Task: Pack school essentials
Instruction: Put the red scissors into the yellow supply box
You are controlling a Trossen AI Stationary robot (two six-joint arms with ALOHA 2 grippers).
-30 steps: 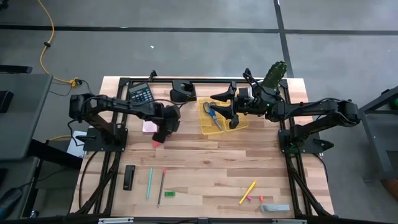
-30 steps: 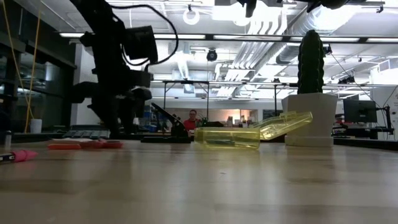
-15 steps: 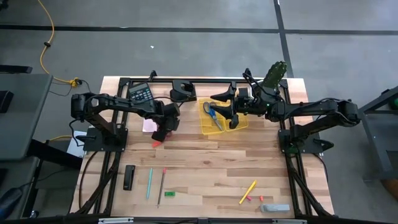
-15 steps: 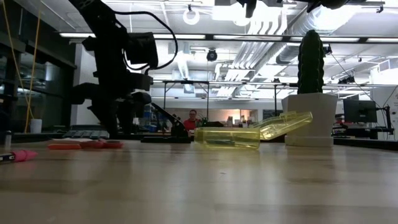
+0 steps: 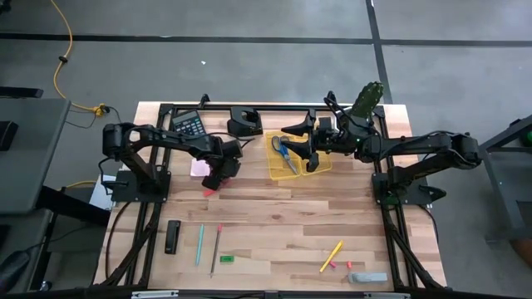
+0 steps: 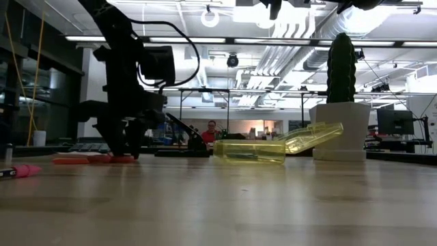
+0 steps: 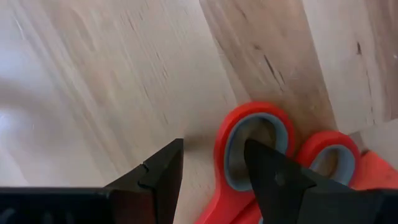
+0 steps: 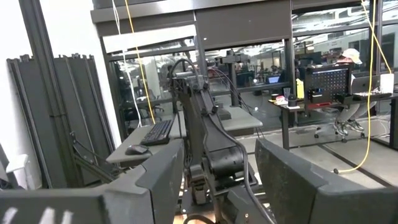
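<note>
The red-handled scissors [image 5: 209, 191] lie flat on the table, and their handle loops show at the lower right of the left wrist view [image 7: 258, 146]. My left gripper [image 5: 219, 175] is open, pointing down, low over the handles [image 6: 95, 159]. One finger stands outside a loop and one over it. The open yellow case [image 5: 298, 154] holds the blue-handled scissors [image 5: 284, 153]. My right gripper [image 5: 313, 159] hovers open and empty above the case. A pale pink pad [image 5: 199, 169] lies beside my left gripper. Teal [image 5: 199, 243], brown [image 5: 217, 247] and yellow [image 5: 331, 257] pencils, a green eraser [image 5: 227, 260] and pink bits [image 5: 333, 265] lie near the front. My left gripper comes from above with its fingers [image 7: 166, 174] on either side of the outer rim of one red handle loop [image 7: 224, 155]. The scissors lie flat on the table. I cannot tell whether the fingers touch the loop.
A black calculator [image 5: 189, 126] lies at the far left and a black bar [image 5: 172, 236] at the near left. A potted cactus [image 5: 366, 100] stands behind the case. A pale flat piece [image 5: 366, 277] lies at the near right. The middle of the table is bare wood.
My left gripper has gone down toward the red-handled scissors, staying above the same spot. The scissors have not moved.
</note>
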